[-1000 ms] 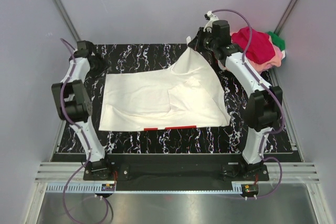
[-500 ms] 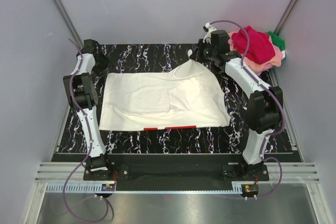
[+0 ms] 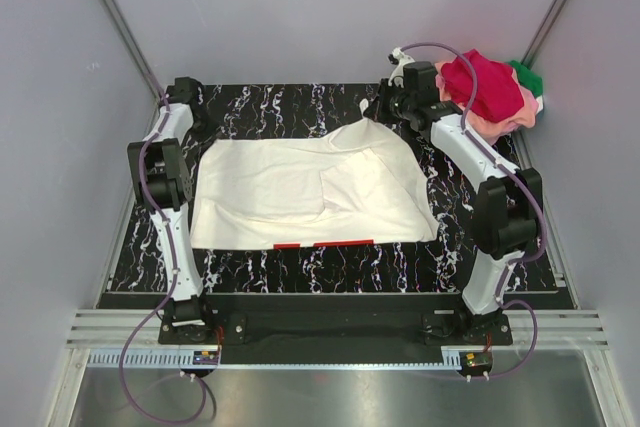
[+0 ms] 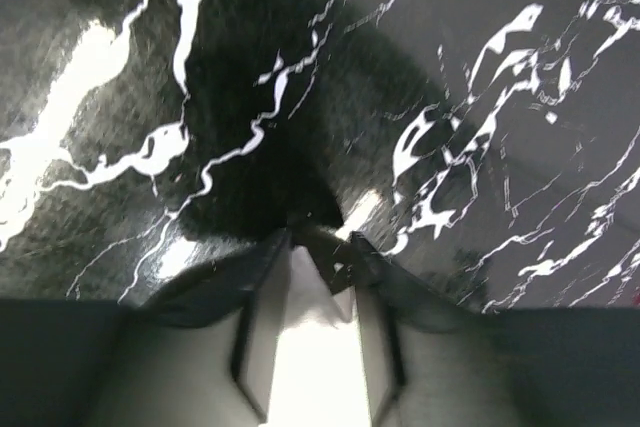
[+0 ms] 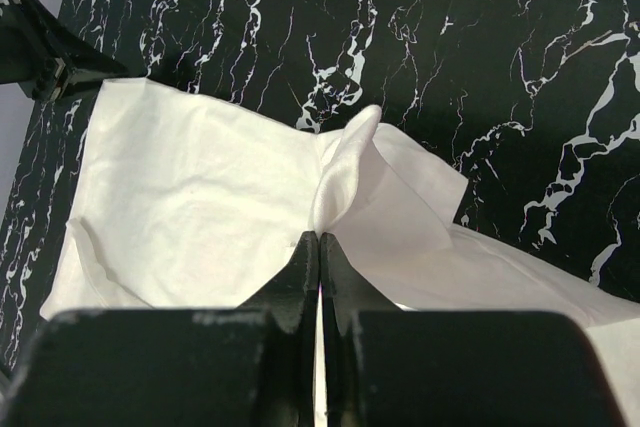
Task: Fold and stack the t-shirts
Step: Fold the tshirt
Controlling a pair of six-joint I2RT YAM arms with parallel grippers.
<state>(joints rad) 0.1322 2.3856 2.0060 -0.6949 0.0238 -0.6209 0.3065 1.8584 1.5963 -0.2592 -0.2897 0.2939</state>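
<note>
right end effector (image 5: 318, 242) pinching white t-shirt (image 3: 300, 187), now lower | left end effector (image 4: 320, 237) reached far corner, grip unclear

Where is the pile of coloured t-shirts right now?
In the top view, the pile of coloured t-shirts sits at the far right corner, just beyond the right gripper that pinches the white t-shirt.

No legible text, red strip (image 3: 323, 244) on white t-shirt (image 3: 270, 187) unreadable
</note>
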